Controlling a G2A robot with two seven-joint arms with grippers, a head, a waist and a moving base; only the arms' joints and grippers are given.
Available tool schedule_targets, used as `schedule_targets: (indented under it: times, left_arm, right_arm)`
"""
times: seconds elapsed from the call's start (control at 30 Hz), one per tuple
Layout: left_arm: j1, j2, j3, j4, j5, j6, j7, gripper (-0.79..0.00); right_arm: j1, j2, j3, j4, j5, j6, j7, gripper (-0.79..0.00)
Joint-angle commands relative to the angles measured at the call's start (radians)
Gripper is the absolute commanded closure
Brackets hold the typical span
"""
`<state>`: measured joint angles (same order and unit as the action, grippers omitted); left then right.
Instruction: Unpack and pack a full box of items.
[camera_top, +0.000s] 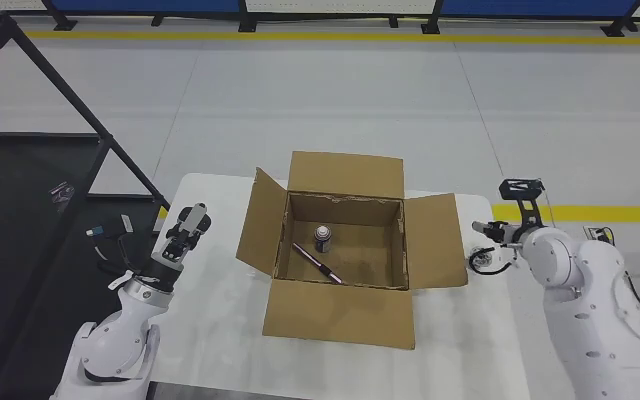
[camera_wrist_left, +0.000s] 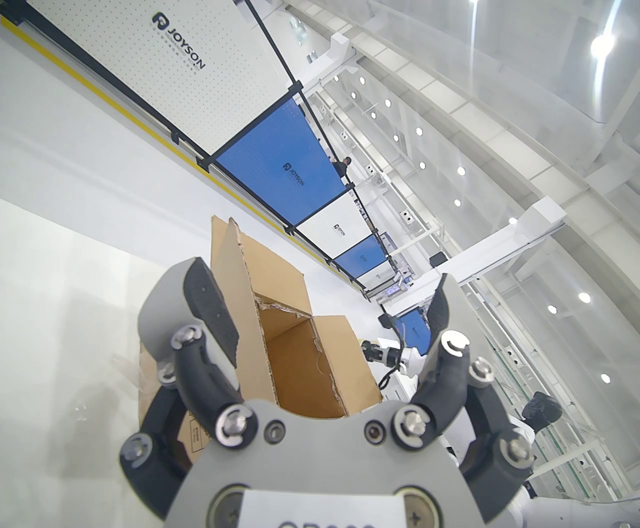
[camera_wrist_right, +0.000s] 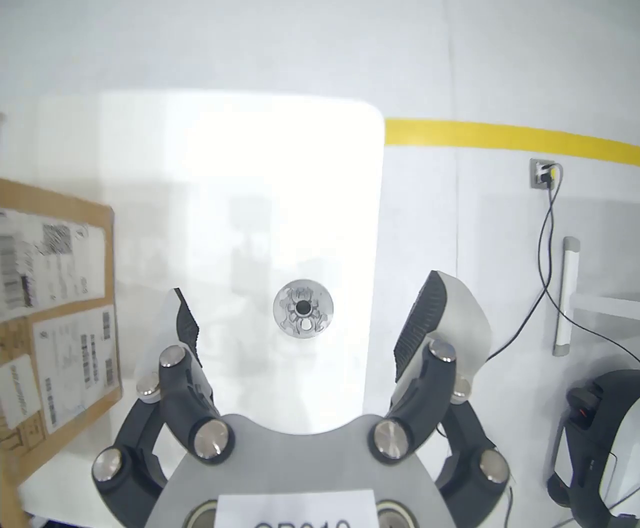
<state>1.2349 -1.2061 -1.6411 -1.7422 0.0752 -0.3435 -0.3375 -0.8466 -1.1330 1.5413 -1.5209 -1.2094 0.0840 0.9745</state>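
Observation:
An open cardboard box (camera_top: 340, 312) stands mid-table with its flaps spread. Inside it a small round can (camera_top: 323, 237) stands upright and a dark pen-like stick (camera_top: 317, 263) lies slanted on the floor. My left gripper (camera_top: 188, 222) (camera_wrist_left: 325, 307) is open at the table's left side and points up and toward the back, past the box's left flap (camera_wrist_left: 235, 300), holding nothing. My right gripper (camera_top: 484, 246) (camera_wrist_right: 307, 300) is open over the table's right end, beyond the right flap (camera_wrist_right: 55, 300). A small round metal piece (camera_wrist_right: 303, 308) lies on the table between its fingers, apart from both.
The white table (camera_top: 210, 320) has bare room left of and in front of the box. A black frame (camera_top: 90, 140) and cables stand off its left side. A yellow floor line (camera_top: 590, 212) and a wall socket with a cable (camera_wrist_right: 544, 172) lie to the right.

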Motion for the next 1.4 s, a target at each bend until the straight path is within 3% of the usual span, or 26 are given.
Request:
schedule_targets:
  times: [0.0, 0.13, 0.27, 0.53, 0.73, 0.97, 1.03, 1.2, 1.3, 1.33, 1.37]
  left_arm:
    - [0.000, 0.000, 0.000, 0.000, 0.000, 0.000, 0.000, -0.785]
    - [0.000, 0.000, 0.000, 0.000, 0.000, 0.000, 0.000, -0.785]
    - [0.000, 0.000, 0.000, 0.000, 0.000, 0.000, 0.000, -0.785]
    - [0.000, 0.000, 0.000, 0.000, 0.000, 0.000, 0.000, -0.785]
    - [0.000, 0.000, 0.000, 0.000, 0.000, 0.000, 0.000, -0.785]
    - [0.000, 0.000, 0.000, 0.000, 0.000, 0.000, 0.000, -0.785]
    - [0.000, 0.000, 0.000, 0.000, 0.000, 0.000, 0.000, -0.785]
    - [0.000, 0.000, 0.000, 0.000, 0.000, 0.000, 0.000, -0.785]
    - [0.000, 0.000, 0.000, 0.000, 0.000, 0.000, 0.000, -0.785]
    - [0.000, 0.000, 0.000, 0.000, 0.000, 0.000, 0.000, -0.785]
    - [0.000, 0.000, 0.000, 0.000, 0.000, 0.000, 0.000, -0.785]
  right_arm:
    - [-0.076, -0.002, -0.006, -0.170, -0.023, 0.046, -0.067, -0.785]
    - [-0.126, -0.006, -0.094, -0.315, -0.042, -0.046, -0.117, -0.785]
    - [-0.031, -0.022, -0.255, -0.271, -0.010, -0.185, -0.119, -0.785]
    - [0.265, -0.101, -0.587, 0.069, 0.162, -0.373, -0.128, -0.785]
    - [0.435, -0.190, -0.781, 0.384, 0.293, -0.434, -0.164, -0.785]
    - [0.551, -0.305, -0.927, 0.692, 0.401, -0.483, -0.283, -0.785]
    - [0.572, -0.333, -0.956, 0.762, 0.381, -0.438, -0.334, -0.785]
    - [0.603, -0.398, -0.998, 0.888, 0.407, -0.437, -0.413, -0.785]
    - [0.625, -0.430, -1.015, 0.956, 0.414, -0.457, -0.425, -0.650]
    - [0.631, -0.440, -1.019, 0.976, 0.414, -0.460, -0.431, -0.305]
    - [0.637, -0.449, -1.023, 0.995, 0.414, -0.461, -0.435, -0.219]
